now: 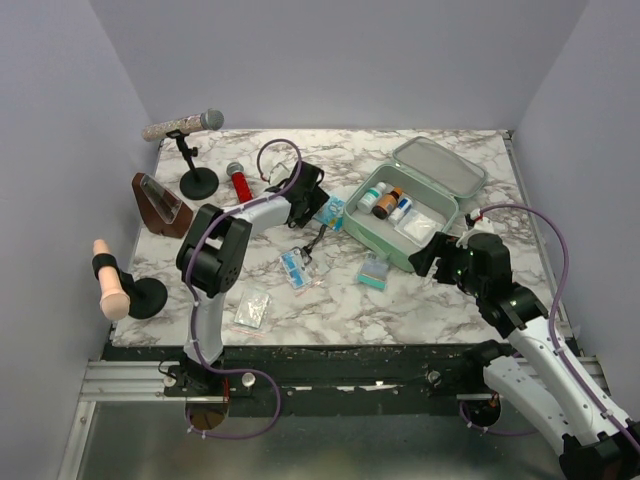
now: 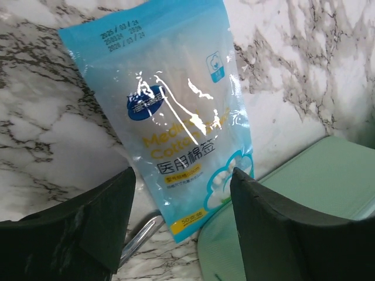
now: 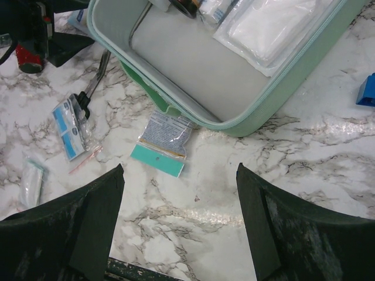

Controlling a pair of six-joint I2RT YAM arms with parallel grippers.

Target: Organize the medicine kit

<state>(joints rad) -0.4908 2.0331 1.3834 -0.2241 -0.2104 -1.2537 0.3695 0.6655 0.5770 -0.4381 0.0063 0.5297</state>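
White-and-grey marble tabletop (image 1: pixel 400 300) carries the mint-green hinged medicine kit (image 1: pixel 440 168), lying open at its far right. The left gripper (image 2: pixel 180 193) hangs wide open and empty over a light-blue plastic cotton-swab pouch (image 2: pixel 176 117) touching the kit's edge. The right gripper (image 3: pixel 179 181), also wide open and empty, hovers near a small teal-edged sachet (image 3: pixel 164 140).

- One mint-green medicine kit (image 1: pixel 440 175)
- Three small bottles (image 1: pixel 370 199) (image 1: pixel 387 201) (image 1: pixel 402 209) in it
- One white packet (image 1: pixel 416 226) in it
- One cotton-swab pouch (image 2: pixel 181 129)
- Three small sealed packets (image 1: pixel 295 267) (image 1: pixel 373 272) (image 1: pixel 252 311) on the marble table (image 1: pixel 450 300)
- One black-handled metal tool (image 3: pixel 94 82)
- Three microphones (image 1: pixel 185 126) (image 1: pixel 241 185)
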